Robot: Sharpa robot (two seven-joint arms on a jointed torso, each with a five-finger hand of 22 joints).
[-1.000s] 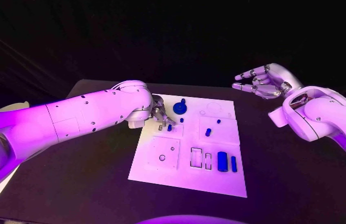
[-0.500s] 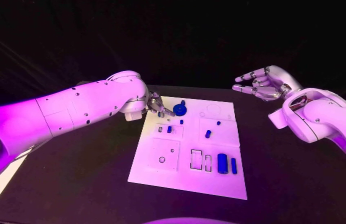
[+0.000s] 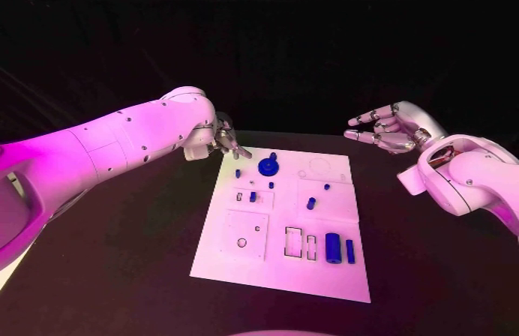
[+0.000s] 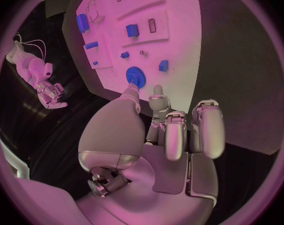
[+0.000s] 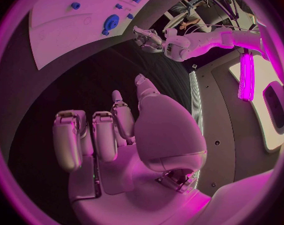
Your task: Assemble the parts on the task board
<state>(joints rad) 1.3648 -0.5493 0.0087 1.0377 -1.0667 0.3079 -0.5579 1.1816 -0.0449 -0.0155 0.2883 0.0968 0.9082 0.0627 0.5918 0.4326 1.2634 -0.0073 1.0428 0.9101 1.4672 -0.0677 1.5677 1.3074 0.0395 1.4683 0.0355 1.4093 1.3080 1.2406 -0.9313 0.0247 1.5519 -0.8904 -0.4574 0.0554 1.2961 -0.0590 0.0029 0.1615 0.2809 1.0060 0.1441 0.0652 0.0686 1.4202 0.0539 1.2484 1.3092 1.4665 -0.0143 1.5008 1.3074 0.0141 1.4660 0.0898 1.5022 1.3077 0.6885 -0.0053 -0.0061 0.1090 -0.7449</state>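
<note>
The task board (image 3: 283,223) is a white plate lying flat in the middle of the black table (image 3: 130,276). Several small blue parts sit on it: a round gear-shaped part (image 3: 268,166) near the far edge, smaller pieces (image 3: 252,196) around the middle, and two upright blue blocks (image 3: 333,246) near the right front corner. The left hand (image 3: 226,142) hovers above the board's far left corner, just beside the gear. In the left wrist view its fingers (image 4: 207,130) are loosely extended and hold nothing. The right hand (image 3: 389,127) is raised well off to the right of the board, turned sideways, its fingers apart and slightly curled, also holding nothing.
</note>
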